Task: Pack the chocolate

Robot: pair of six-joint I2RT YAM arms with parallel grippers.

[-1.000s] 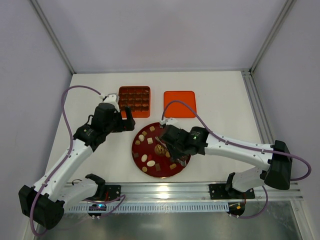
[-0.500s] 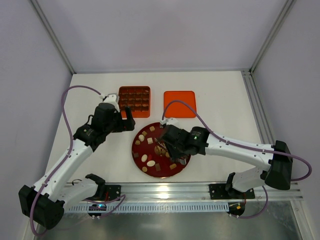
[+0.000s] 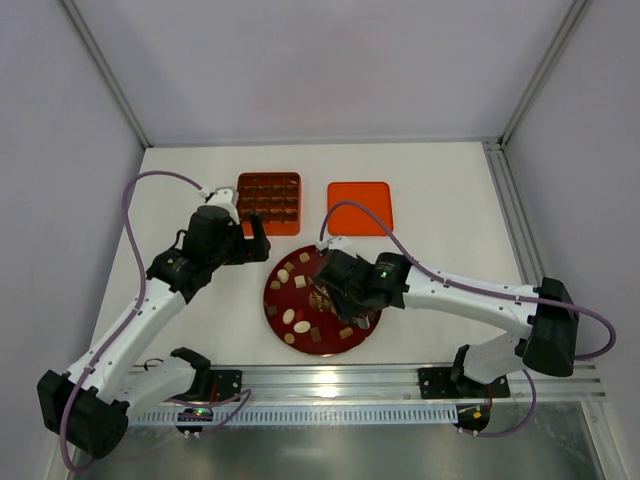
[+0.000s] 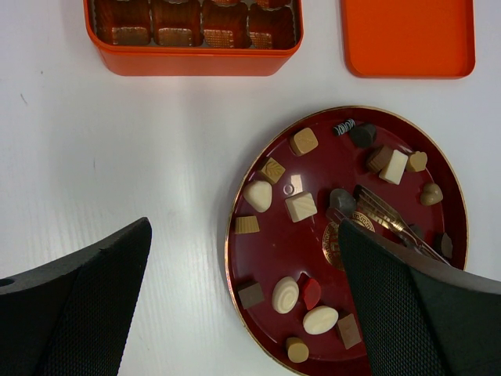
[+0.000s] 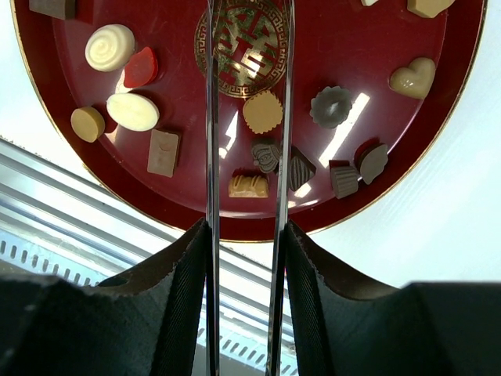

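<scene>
**Chocolate loose on the plate, tweezers hanging over it**

The chocolate (image 4: pixel 300 207) lies scattered across the dark red plate (image 4: pixel 329 168): square, round, oval and heart-shaped pieces in dark brown, tan and cream-white, most of them apart from one another; one red piece sits among those on the plate's near side. The right gripper (image 5: pixel 246 227) hangs over the plate's right half; its two black fingers press against the outer sides of the metal tweezers (image 4: pixel 382 215), so it grips them. The tweezers' prongs stand apart and run across the gold emblem (image 5: pixel 244 59) at the plate's centre; a few pieces on the plate show through the gap; the tips are cut off in the right wrist view, so I cannot tell whether they touch a piece. The left gripper (image 4: pixel 243 225) hangs off the plate's far-left side, fingers spread wide, holding nothing. Beyond the plate's far-left side the orange box (image 4: pixel 192 63) sits on the white table (image 4: pixel 117 157), its compartments brown inside; I cannot tell whether pieces lie in them. The orange lid (image 4: pixel 407 35) lies flat beyond the plate's far-right side, apart from the box.
</scene>
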